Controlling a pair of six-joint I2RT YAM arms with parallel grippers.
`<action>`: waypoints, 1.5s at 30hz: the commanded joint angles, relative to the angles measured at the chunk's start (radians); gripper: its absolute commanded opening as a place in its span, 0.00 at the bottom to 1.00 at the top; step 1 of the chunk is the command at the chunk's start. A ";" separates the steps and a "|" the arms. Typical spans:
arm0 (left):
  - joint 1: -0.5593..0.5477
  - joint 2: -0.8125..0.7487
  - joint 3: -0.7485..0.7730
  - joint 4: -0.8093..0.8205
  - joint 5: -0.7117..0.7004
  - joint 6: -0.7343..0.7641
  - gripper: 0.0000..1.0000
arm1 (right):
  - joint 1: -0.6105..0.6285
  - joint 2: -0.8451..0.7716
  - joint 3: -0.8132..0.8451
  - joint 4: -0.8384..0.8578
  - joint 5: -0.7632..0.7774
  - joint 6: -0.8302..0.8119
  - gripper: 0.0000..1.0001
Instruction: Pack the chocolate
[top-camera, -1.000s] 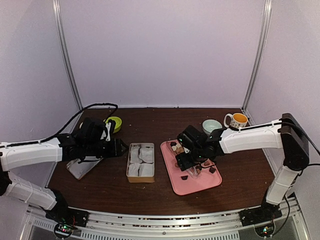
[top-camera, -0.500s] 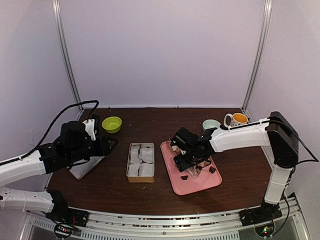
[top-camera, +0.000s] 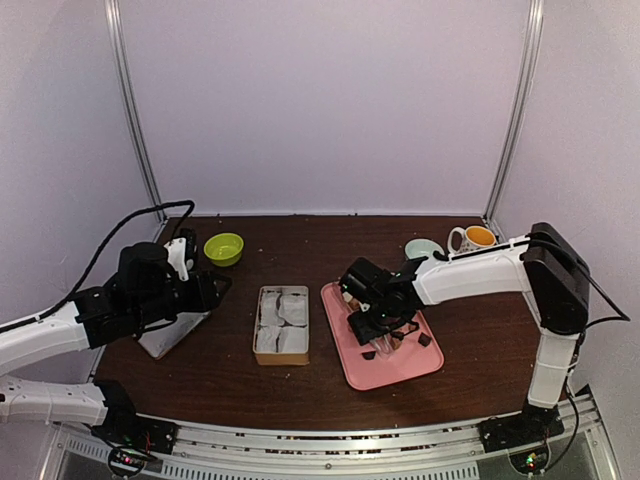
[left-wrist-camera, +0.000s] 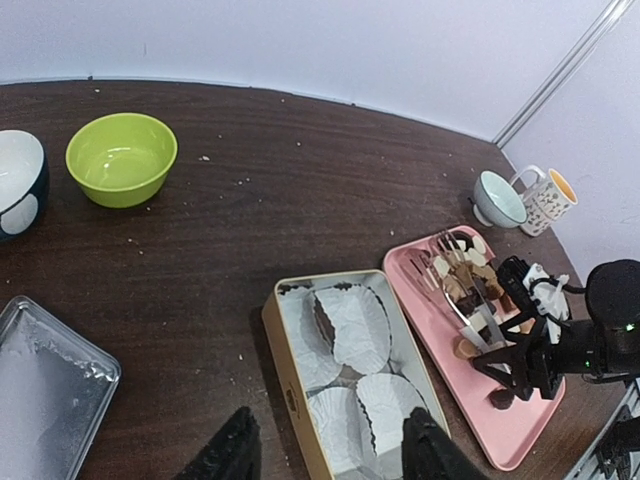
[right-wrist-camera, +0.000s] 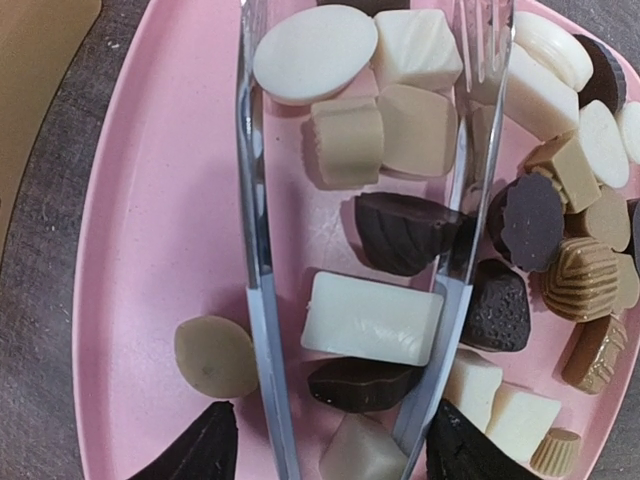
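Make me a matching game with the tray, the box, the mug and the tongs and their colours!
Things:
1. tray
2. box
3. mug
4. tongs

Colours:
a. tan
b. clear
c. pink
d. orange inside

Pairs: 1-c, 2-a, 3-d, 4-b

Soft even lighting, faint shadows; overhead view grainy, wrist close-up sharp
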 joint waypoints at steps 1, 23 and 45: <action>-0.004 -0.002 -0.005 0.018 -0.017 0.023 0.49 | -0.012 0.020 0.027 -0.012 0.028 0.010 0.63; -0.004 -0.013 -0.010 0.005 -0.010 0.019 0.49 | -0.016 -0.188 0.000 -0.073 0.082 -0.021 0.47; -0.004 0.257 0.104 0.356 0.417 -0.047 0.53 | -0.012 -0.547 -0.271 0.203 -0.110 -0.069 0.36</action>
